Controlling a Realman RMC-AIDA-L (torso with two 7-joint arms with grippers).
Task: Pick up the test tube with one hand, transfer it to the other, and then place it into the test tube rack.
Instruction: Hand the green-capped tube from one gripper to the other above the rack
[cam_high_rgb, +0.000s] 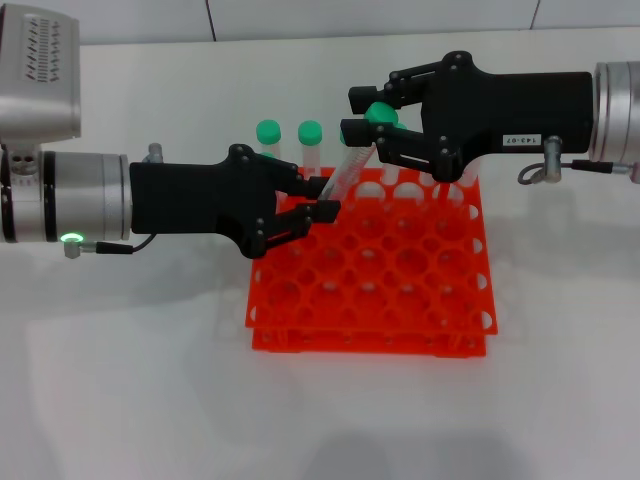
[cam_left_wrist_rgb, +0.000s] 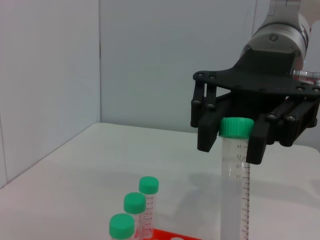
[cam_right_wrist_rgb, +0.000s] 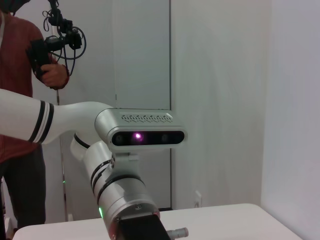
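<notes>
Rack holds capped tubes; both left hand and right hand grip test tube

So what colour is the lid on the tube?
Green; the test tube's cap shows best in the left wrist view.

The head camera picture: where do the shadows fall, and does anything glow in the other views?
Head view: soft grey shadows pool on the table under the test tube rack. Right wrist view: a purple light glows on the other arm's camera. Left wrist view: even light, no glow.
</notes>
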